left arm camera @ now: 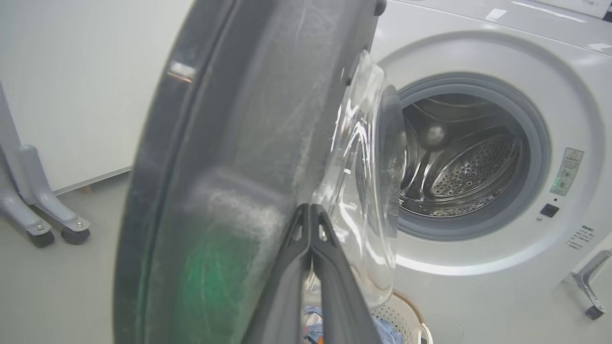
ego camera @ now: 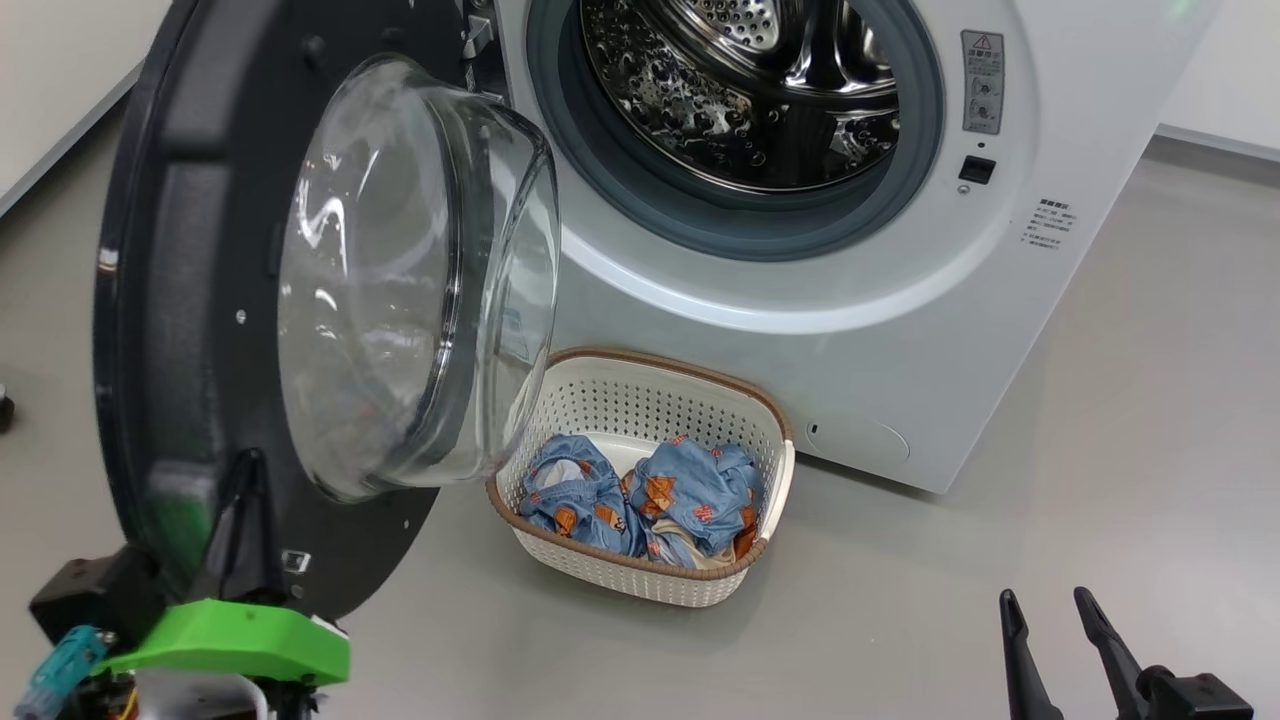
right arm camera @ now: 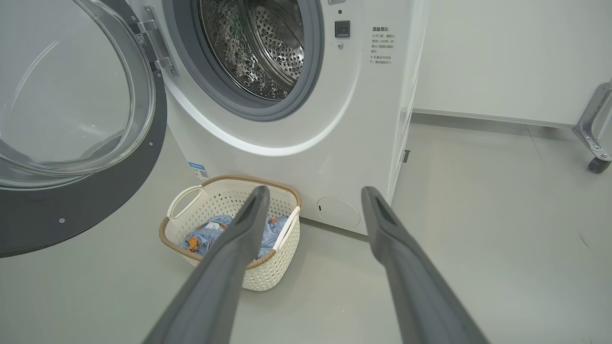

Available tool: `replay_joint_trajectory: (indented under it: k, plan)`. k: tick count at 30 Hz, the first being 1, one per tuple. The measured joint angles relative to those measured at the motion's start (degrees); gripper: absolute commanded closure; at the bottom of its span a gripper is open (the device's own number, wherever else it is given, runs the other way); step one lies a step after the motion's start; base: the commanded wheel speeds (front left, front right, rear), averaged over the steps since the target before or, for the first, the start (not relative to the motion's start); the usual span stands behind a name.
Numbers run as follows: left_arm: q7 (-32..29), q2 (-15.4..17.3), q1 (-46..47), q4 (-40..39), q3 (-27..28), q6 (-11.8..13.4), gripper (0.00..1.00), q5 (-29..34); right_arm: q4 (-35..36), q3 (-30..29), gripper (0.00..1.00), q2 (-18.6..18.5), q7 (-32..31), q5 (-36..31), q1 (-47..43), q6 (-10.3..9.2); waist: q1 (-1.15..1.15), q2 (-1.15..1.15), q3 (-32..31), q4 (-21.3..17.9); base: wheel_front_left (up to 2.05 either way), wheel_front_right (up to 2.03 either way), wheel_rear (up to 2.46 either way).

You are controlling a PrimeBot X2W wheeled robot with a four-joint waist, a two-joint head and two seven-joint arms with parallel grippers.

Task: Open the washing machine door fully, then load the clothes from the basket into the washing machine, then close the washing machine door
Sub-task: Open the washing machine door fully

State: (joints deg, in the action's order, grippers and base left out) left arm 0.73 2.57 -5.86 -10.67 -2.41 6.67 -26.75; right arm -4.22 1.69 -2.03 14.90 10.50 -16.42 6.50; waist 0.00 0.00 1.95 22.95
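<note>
- The washing machine (ego camera: 800, 330) stands white on the grey floor (ego camera: 1100, 450). Its round opening is uncovered, showing the steel perforated drum (ego camera: 740, 90) inside the grey door seal (ego camera: 700, 215).
- The washing machine door (ego camera: 200, 300) is swung out to the left of the opening on its hinge. Its inner face is turned toward the head camera, with a wide black ring around the bulging clear glass bowl (ego camera: 400, 280).
- No clothes can be seen in the part of the drum in view.
- The basket (ego camera: 640, 405) sits on the floor just in front of the machine, below the opening. It is cream and perforated with a brown rim, and in the head view its left end lies under the glass bowl.
- The clothes (ego camera: 690, 490) lie bunched in the bottom of the basket: light blue fabric with orange patches and a little cream lining.
- A small blue label sticker (right arm camera: 198, 170) is on the machine's lower front, just beside the basket's handle.
- The left gripper (ego camera: 250, 465) is at the lower part of the door, with a bright green part (ego camera: 240, 640) at its wrist. Its jaws are together, holding nothing.
- In the left wrist view, the tips reach the door's inner face where the black ring meets the glass. Whether they actually press on it cannot be told.
- The right gripper (ego camera: 1047, 600) hangs low at the right, well apart from the basket and the door. Its jaws are wide apart and empty.
- In the right wrist view, the right gripper points toward the machine's lower front, with the basket behind one finger (right arm camera: 239, 239).
- Grey wheeled frame legs (left arm camera: 43, 210) stand by the wall to the left of the door.
</note>
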Motion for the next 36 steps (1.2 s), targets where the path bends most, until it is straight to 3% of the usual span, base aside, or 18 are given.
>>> replay_joint_trajectory:
  k: [14,28,36]
  plan:
    - [5.26,0.44,4.93,11.48,14.93,0.19,1.0,-0.51,-0.74,1.15,0.0,0.0,0.0,-1.05,0.92,0.49,0.0,0.0,1.69,-3.29,0.0,0.0,0.0]
    - [8.42,2.38,10.44,23.03,18.68,0.4,1.0,0.22,-1.97,0.49,0.0,0.02,0.0,-1.03,0.91,0.52,0.0,0.0,0.61,-5.98,0.0,0.0,0.0]
    - [9.61,1.81,10.64,22.5,19.12,0.41,1.0,-0.01,-3.33,0.1,0.0,0.03,0.0,-0.42,1.01,0.52,0.0,0.0,-0.63,-6.24,0.0,0.0,0.0]
